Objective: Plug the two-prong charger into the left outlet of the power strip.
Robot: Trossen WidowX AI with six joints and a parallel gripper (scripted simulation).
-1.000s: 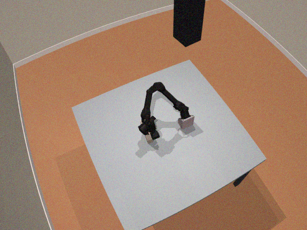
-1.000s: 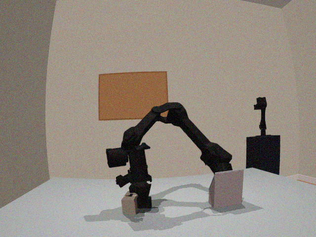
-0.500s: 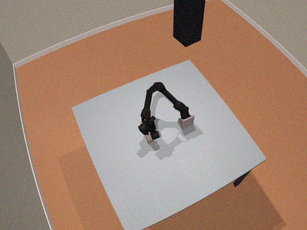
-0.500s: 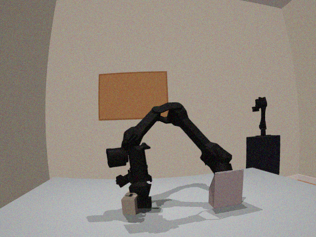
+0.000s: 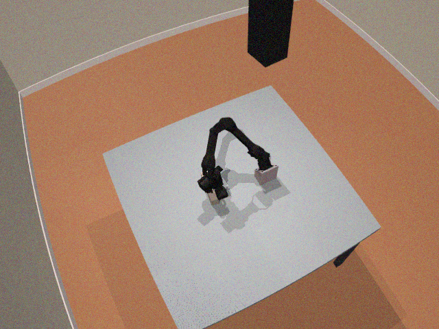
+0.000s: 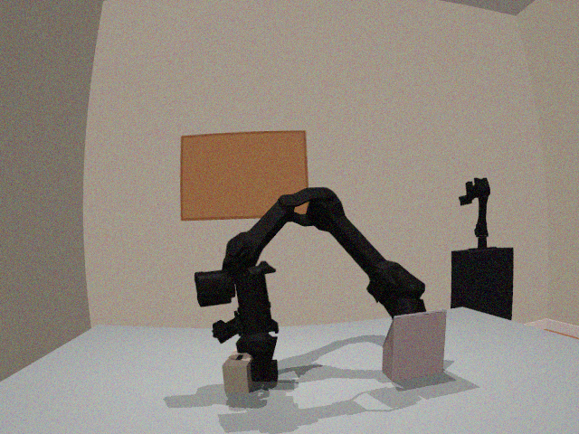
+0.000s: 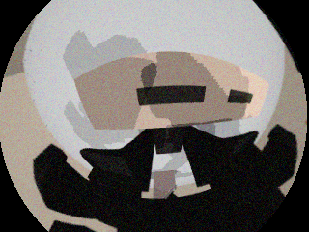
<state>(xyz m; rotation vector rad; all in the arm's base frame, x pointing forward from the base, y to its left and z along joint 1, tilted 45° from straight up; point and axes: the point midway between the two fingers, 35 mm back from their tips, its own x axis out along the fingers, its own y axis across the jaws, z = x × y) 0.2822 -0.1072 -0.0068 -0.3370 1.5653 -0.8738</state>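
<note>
The beige power strip (image 5: 213, 198) (image 6: 236, 375) (image 7: 116, 99) stands on the table beside the fingers. In the wrist view it lies across the middle, with a wide dark opening and a smaller one to the right on its face. My gripper (image 6: 264, 371) (image 7: 165, 125) points down, low over the table and close against the strip. It is shut on the charger, which shows only as a small dark block (image 7: 167, 144) between the fingertips at the strip's near edge. The prongs are hidden, and I cannot tell whether they touch the strip or sit in an outlet.
A pinkish upright box (image 5: 268, 174) (image 6: 418, 347) stands on the pale table (image 5: 247, 265) (image 6: 117, 354) by the arm's base. The arm (image 5: 226, 123) (image 6: 322, 201) arches between base and gripper. A black pedestal (image 6: 481, 280) with another arm stands behind the table.
</note>
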